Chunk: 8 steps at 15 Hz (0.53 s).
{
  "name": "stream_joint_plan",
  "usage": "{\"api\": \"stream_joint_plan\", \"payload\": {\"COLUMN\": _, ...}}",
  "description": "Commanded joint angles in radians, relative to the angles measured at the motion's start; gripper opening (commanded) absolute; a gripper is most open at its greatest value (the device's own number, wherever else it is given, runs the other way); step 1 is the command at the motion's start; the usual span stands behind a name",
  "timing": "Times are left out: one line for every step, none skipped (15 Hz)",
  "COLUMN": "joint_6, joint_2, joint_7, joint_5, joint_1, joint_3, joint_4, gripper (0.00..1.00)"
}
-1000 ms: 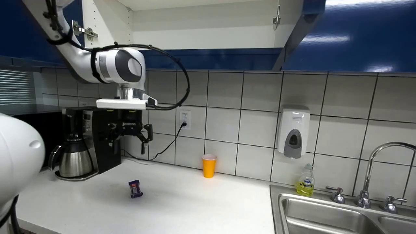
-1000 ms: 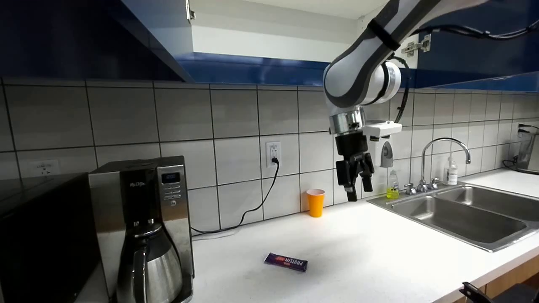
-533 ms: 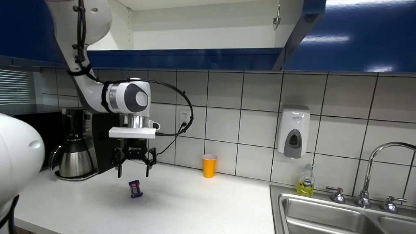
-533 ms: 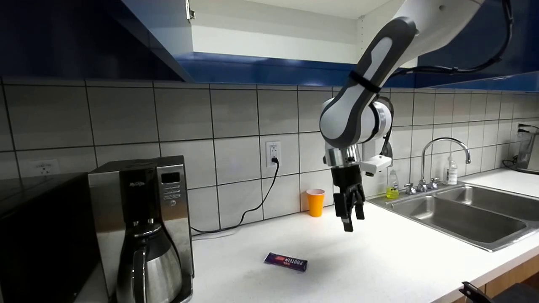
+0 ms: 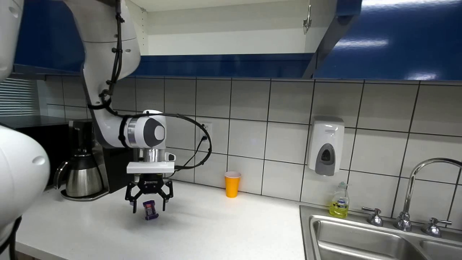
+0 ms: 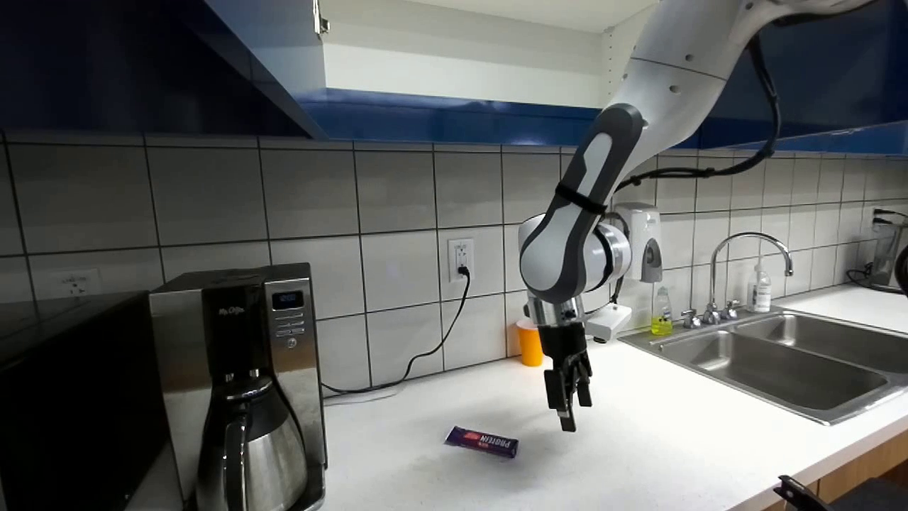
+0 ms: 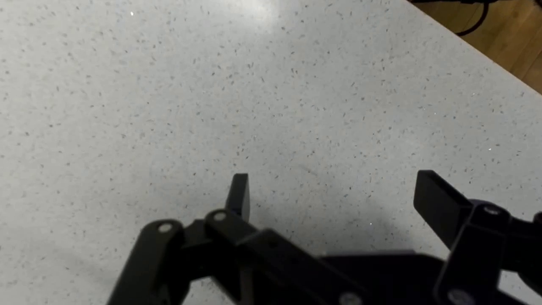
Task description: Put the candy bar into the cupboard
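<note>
The candy bar (image 5: 150, 210), a small dark purple wrapped packet, lies flat on the white counter; it also shows in an exterior view (image 6: 482, 441) with light lettering. My gripper (image 5: 149, 209) is open and empty, pointing down above the counter, with its fingertips still apart from the counter. In an exterior view my gripper (image 6: 576, 417) is to the right of the bar, not around it. In the wrist view the open fingers (image 7: 332, 182) have only speckled counter between them; I cannot make out the bar there. The cupboard (image 5: 223, 41) hangs overhead, open, with a white interior (image 6: 461, 60).
An orange cup (image 5: 232, 185) stands near the tiled wall. A coffee maker (image 6: 291, 333) with a steel carafe stands at one end, a sink (image 5: 361, 238) at the other. A cord runs from the outlet (image 6: 461, 257). The counter's edge (image 7: 478, 51) shows in the wrist view.
My gripper has come down from well above the counter to just over it, close to the candy bar. The fingers remain open. The bar, cup and cupboard have not moved.
</note>
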Motion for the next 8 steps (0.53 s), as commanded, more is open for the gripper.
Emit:
{"api": "stream_joint_plan", "payload": {"joint_6": 0.009, "joint_2": 0.086, "joint_7": 0.019, "joint_5": -0.051, "joint_1": -0.006, "joint_3": 0.032, "joint_4": 0.086, "gripper": 1.0}}
{"api": "stream_joint_plan", "payload": {"joint_6": 0.009, "joint_2": 0.102, "joint_7": 0.023, "joint_5": -0.061, "joint_1": -0.004, "joint_3": 0.035, "joint_4": 0.103, "gripper": 1.0}}
{"api": "stream_joint_plan", "payload": {"joint_6": 0.006, "joint_2": 0.117, "joint_7": 0.027, "joint_5": -0.068, "joint_1": -0.002, "joint_3": 0.039, "joint_4": 0.121, "gripper": 1.0}}
{"api": "stream_joint_plan", "payload": {"joint_6": 0.003, "joint_2": 0.128, "joint_7": 0.03, "joint_5": -0.074, "joint_1": -0.001, "joint_3": 0.042, "joint_4": 0.137, "gripper": 1.0}}
{"api": "stream_joint_plan", "payload": {"joint_6": -0.002, "joint_2": 0.14, "joint_7": 0.027, "joint_5": -0.072, "joint_1": -0.001, "joint_3": 0.049, "joint_4": 0.154, "gripper": 1.0}}
{"api": "stream_joint_plan", "payload": {"joint_6": -0.02, "joint_2": 0.14, "joint_7": 0.019, "joint_5": -0.06, "joint_1": -0.006, "joint_3": 0.056, "joint_4": 0.165, "gripper": 1.0}}
{"api": "stream_joint_plan", "payload": {"joint_6": 0.002, "joint_2": 0.124, "joint_7": 0.012, "joint_5": -0.058, "joint_1": -0.016, "joint_3": 0.056, "joint_4": 0.129, "gripper": 1.0}}
{"api": "stream_joint_plan", "payload": {"joint_6": 0.001, "joint_2": 0.132, "joint_7": 0.012, "joint_5": -0.058, "joint_1": -0.015, "joint_3": 0.059, "joint_4": 0.141, "gripper": 1.0}}
